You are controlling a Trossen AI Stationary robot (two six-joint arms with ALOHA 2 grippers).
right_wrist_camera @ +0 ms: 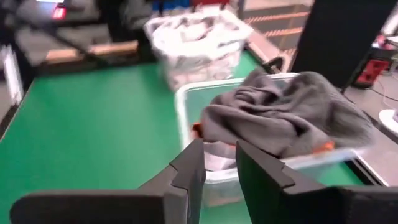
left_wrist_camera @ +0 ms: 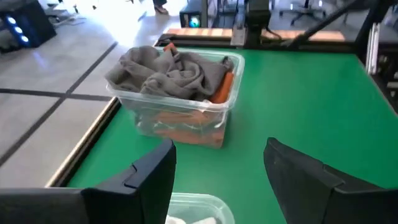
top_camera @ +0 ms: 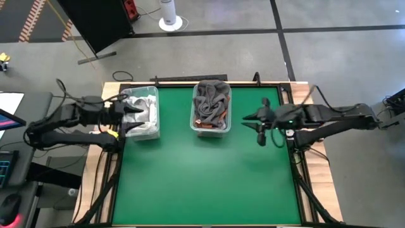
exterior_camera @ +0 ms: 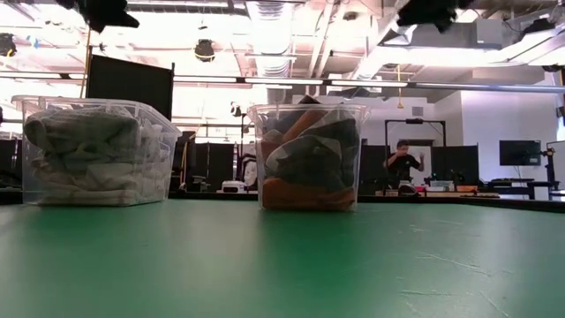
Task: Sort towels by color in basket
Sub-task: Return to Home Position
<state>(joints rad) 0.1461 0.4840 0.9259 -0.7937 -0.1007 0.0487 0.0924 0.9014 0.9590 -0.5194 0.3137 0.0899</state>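
Note:
Two clear bins stand on the green table. The left bin holds white and light grey towels. The middle bin holds a dark grey towel heaped on top, with rust-orange cloth under it. My left gripper hovers above the left bin, pointing at the middle bin. It is open and has nothing between its fingers. My right gripper hangs in the air to the right of the middle bin. Its fingers stand a narrow gap apart with nothing between them.
The near half of the green mat is bare. A wooden border and black frame rails edge the table. In the low view a person stands far off in the room behind.

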